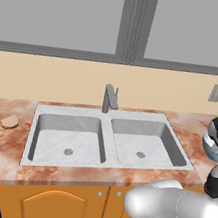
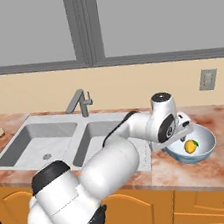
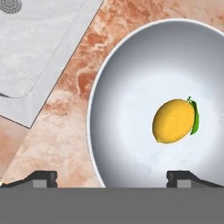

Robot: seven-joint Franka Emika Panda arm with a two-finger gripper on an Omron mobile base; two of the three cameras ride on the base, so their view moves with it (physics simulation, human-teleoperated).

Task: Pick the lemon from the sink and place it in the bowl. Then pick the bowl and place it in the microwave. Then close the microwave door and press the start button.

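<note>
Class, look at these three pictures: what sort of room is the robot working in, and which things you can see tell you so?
Most likely a kitchen: a double sink with a faucet set in a stone counter, wooden cabinet doors below, and a bowl holding a lemon.

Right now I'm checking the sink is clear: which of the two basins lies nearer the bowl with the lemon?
The basin on the faucet's right in the right base view; the bowl with the lemon sits on the counter just past its rim.
</note>
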